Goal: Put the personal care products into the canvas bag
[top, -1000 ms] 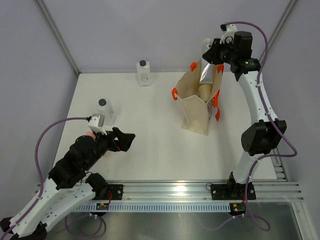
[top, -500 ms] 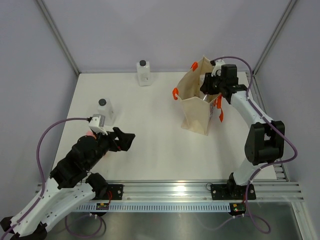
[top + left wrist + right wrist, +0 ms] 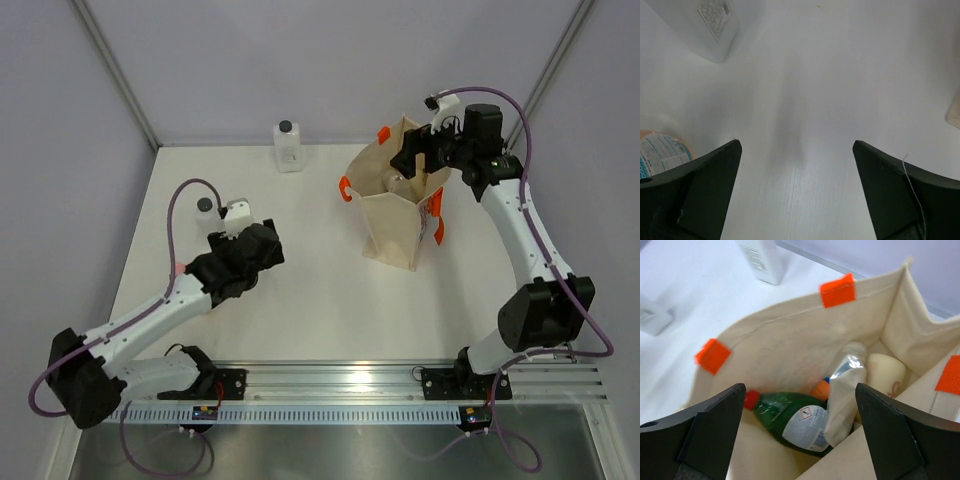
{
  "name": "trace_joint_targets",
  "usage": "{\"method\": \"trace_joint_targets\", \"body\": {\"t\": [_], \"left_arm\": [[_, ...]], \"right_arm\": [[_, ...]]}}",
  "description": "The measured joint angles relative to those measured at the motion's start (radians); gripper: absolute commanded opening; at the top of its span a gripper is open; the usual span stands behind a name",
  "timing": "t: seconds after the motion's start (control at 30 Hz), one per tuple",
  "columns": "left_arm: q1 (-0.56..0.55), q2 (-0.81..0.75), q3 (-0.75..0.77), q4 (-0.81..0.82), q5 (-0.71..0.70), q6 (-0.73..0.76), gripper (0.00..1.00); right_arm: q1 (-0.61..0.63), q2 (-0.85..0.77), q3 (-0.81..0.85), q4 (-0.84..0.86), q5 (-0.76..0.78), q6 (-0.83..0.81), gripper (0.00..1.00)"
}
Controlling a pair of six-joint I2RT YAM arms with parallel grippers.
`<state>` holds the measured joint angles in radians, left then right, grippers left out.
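Clock directions are read from table (image 3: 320, 290) centre, with 12 o'clock at the far wall and 6 o'clock at the arm bases.

1. The canvas bag (image 3: 395, 215) is standing upright at about 2 o'clock, mouth open, its orange handles (image 3: 346, 187) hanging at the rim.
2. The right gripper (image 3: 415, 160) is hovering directly over the bag mouth. Its jaws are standing wide apart and nothing is sitting between them.
3. Inside the bag, seen from the right wrist:
   - the dark green bottle (image 3: 795, 422) is lying on its side, red cap pointing to 9 o'clock in that view;
   - the silver tube (image 3: 847, 385) is leaning across the green bottle's base end;
   - the orange bottle (image 3: 820, 389) is showing only partly between the two;
   - the cream bottle (image 3: 885, 372) is resting just beside the tube, at its 3 o'clock.
4. The left gripper (image 3: 262, 245) is hanging low over the table at about 9 o'clock. Its jaws are released and spread, holding nothing.
5. One clear bottle (image 3: 288, 147) is standing upright at 12 o'clock by the far edge, well apart from the bag.
6. The second clear bottle (image 3: 208, 215) is standing at about 10 o'clock, partly hidden behind the left wrist.
7. The peach bottle (image 3: 657, 152) is lying on the table just outside the left gripper's left finger; contact cannot be determined.
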<state>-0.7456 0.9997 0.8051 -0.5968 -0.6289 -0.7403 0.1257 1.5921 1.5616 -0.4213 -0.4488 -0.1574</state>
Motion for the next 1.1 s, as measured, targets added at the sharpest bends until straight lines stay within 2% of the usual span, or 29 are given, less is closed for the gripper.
{"method": "trace_joint_targets", "body": {"t": [0.17,0.33,0.43,0.7,0.83,1.1], "left_arm": [[0.031,0.215,0.09,0.047,-0.15,-0.01,0.99],[0.157,0.295,0.09,0.099,-0.181,0.018,0.99],[0.223,0.309,0.084,0.155,-0.179,0.065,0.99],[0.415,0.426,0.094,0.309,-0.111,0.181,0.99],[0.463,0.476,0.145,0.306,-0.06,0.237,0.99],[0.579,0.479,0.2,0.33,0.096,0.353,0.99]], "right_arm": [[-0.004,-0.172,-0.017,-0.029,-0.165,-0.026,1.0],[-0.004,-0.389,-0.121,-0.01,-0.309,-0.032,0.99],[-0.004,-0.46,-0.198,-0.006,-0.363,-0.039,1.0],[-0.011,-0.465,-0.307,-0.019,-0.43,-0.045,0.99],[-0.015,-0.476,-0.317,-0.016,-0.443,-0.045,0.99],[-0.024,-0.486,-0.325,-0.004,-0.46,-0.032,1.0]]}}
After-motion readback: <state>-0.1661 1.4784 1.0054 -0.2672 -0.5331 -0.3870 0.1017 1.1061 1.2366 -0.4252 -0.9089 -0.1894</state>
